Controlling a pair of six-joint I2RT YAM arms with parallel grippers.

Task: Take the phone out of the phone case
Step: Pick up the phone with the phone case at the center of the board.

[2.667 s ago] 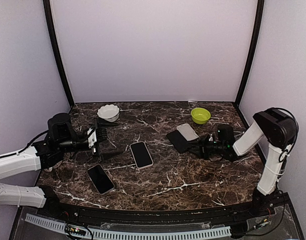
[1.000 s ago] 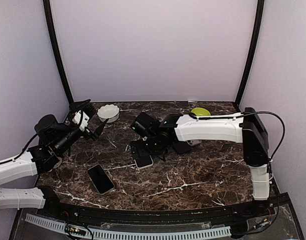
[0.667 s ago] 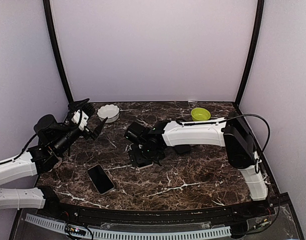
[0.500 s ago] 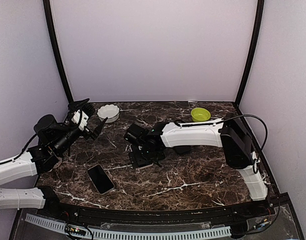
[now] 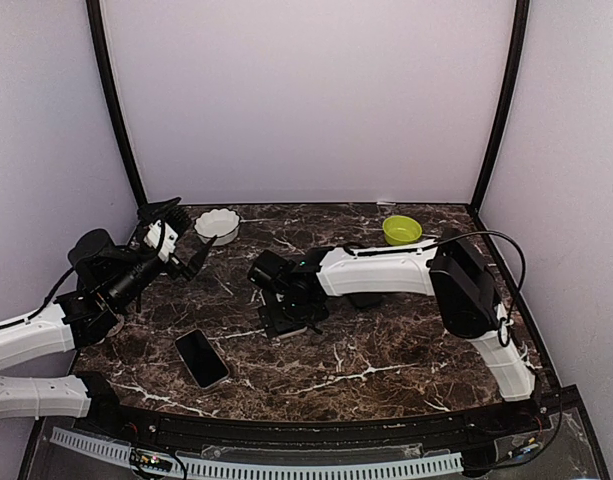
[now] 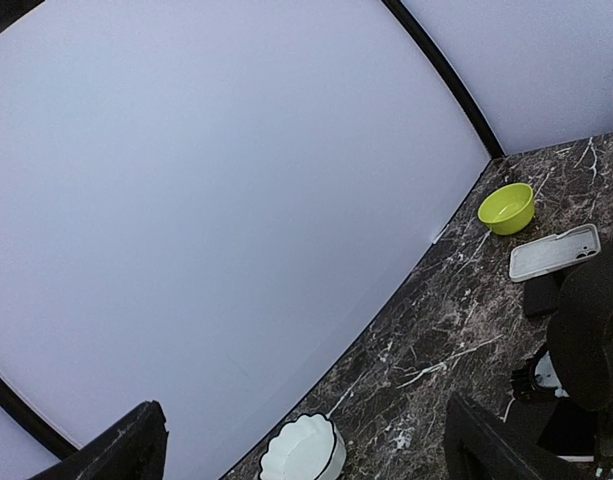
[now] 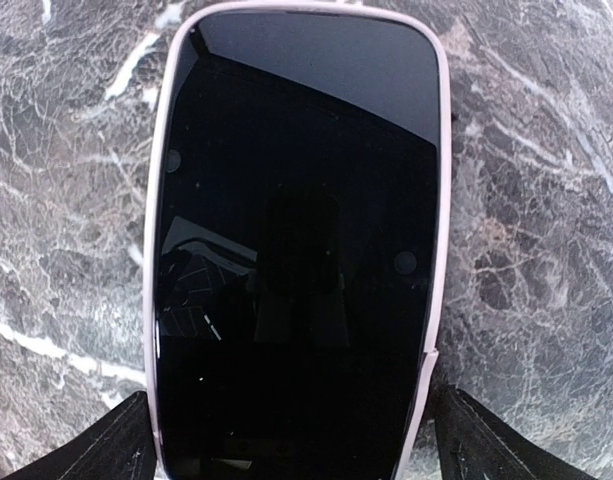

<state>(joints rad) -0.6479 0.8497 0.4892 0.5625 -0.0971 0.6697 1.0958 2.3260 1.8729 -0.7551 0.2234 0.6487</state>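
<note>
Top view: my right gripper (image 5: 292, 314) is stretched across to the middle of the table (image 5: 406, 350), low over the phone (image 5: 289, 325), which lies flat, screen up, inside its phone case (image 5: 304, 330). My left gripper (image 5: 189, 232) hangs raised at the left side, well apart from it, near the white bowl (image 5: 217, 224). A second phone (image 5: 202, 357) lies nearer the front edge, and a green bowl (image 5: 401, 230) sits at the back right.

Left wrist view: my left fingers (image 6: 121, 450) are spread wide with nothing between them. The camera looks across at the far wall, both bowls and a pale case (image 6: 554, 252) lying flat on the marble.

Right wrist view: here's the close-up. The phone fills the frame, with black glass and a thin pale rim of case around it. My right fingers (image 7: 106, 445) stand parted, one on each side of the near end, clear of the rim and gripping nothing.

My read on handling:
- The phone is stiff, fairly heavy for its size, slick on the glass and breakable.
- The case looks soft and bendy.
- Pinching the long edges would only clamp the case to the phone.
- I judge the better hold is a case corner, peeling the lip back while my other gripper pins the body down.
</note>
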